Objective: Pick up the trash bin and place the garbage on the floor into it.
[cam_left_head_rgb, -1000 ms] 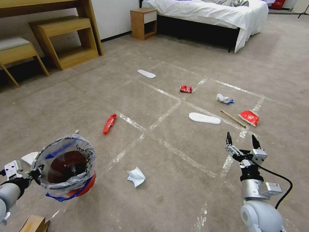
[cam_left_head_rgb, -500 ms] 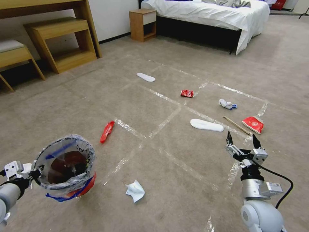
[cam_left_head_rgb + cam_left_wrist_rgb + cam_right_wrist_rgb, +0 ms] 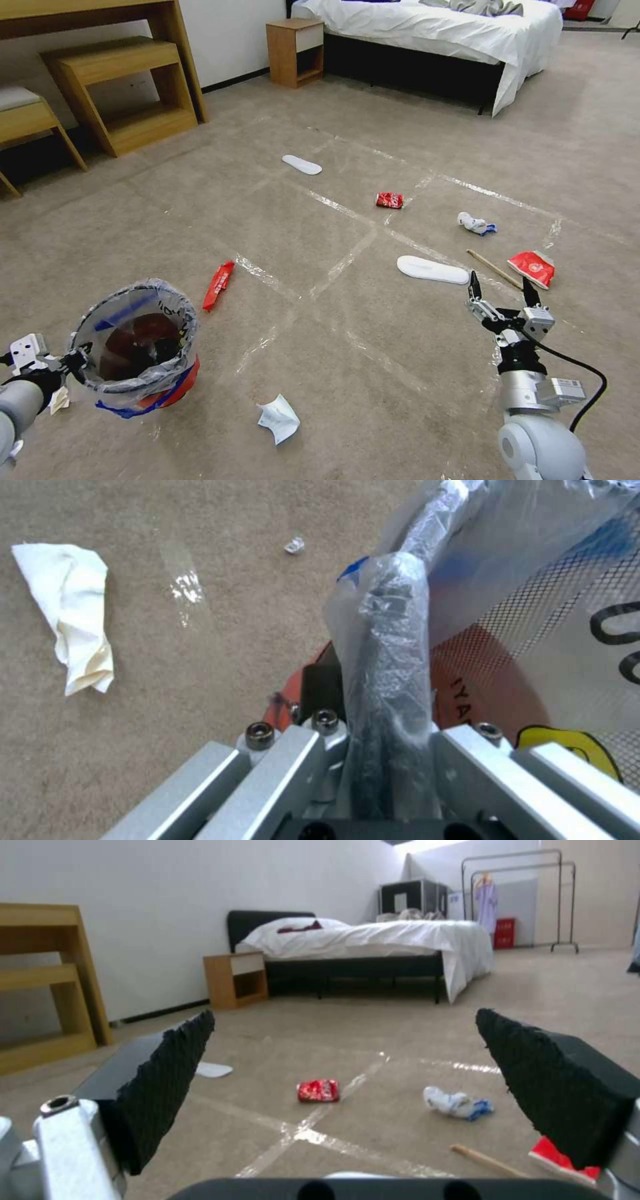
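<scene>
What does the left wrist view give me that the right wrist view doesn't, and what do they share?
Left wrist view alone: the left hand shut on the bag-covered rim of the trash bin, and a crumpled white paper lying beside it.

Right wrist view alone: the right hand open and held above the floor, with the crushed red can, a white-and-blue wad, a wooden stick and the bed beyond.

Both: the beige carpet with shiny tape lines.

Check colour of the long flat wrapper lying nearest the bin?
Red. The wrapper lies on the carpet just past the trash bin; head view shows it best.
</scene>
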Controlling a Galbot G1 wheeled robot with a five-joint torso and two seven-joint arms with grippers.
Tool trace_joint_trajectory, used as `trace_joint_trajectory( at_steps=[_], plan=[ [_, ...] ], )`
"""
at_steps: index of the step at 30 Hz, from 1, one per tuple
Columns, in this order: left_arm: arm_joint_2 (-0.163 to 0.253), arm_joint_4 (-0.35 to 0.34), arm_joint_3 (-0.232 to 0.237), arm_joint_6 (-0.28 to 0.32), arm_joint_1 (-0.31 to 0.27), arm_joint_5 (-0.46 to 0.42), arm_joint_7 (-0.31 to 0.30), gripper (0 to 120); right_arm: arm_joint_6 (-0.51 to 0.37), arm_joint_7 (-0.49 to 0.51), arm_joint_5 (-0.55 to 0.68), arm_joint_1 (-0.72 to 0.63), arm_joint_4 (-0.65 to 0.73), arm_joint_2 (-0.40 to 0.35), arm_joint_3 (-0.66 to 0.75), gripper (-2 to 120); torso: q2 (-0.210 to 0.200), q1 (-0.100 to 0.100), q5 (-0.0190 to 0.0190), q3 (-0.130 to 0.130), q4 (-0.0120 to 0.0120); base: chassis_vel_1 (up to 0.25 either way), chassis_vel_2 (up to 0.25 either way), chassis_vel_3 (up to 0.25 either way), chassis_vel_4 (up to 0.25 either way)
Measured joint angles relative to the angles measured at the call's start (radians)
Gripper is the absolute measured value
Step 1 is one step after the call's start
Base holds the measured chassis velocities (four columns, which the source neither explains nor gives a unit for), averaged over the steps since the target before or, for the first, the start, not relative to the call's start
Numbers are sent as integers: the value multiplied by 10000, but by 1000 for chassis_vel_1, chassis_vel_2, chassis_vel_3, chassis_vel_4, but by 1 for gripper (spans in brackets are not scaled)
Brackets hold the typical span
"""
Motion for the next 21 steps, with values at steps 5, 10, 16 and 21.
trace_joint_trajectory(
  at_steps=[5,10,16,21],
  plan=[
    [150,100,291,-2,-200,4,-13,1,-1106,771,1190,196,333,-774,-422,100,0,0,-1,0,-8,0,0,0,0],
    [169,162,320,-2,-174,26,-18,1,-2534,1926,3013,1005,420,-2441,-1595,100,0,0,-2,1,1,0,0,0,0],
    [-6,322,500,-2,-245,268,-72,1,-3828,3149,5575,2346,-148,-3678,-3452,100,0,0,-1,2,0,0,0,0,0],
    [-82,382,560,-1,-255,424,-81,1,-4630,3525,6778,3207,-384,-3900,-4556,100,0,0,-1,2,-2,0,0,0,0]
  ],
)
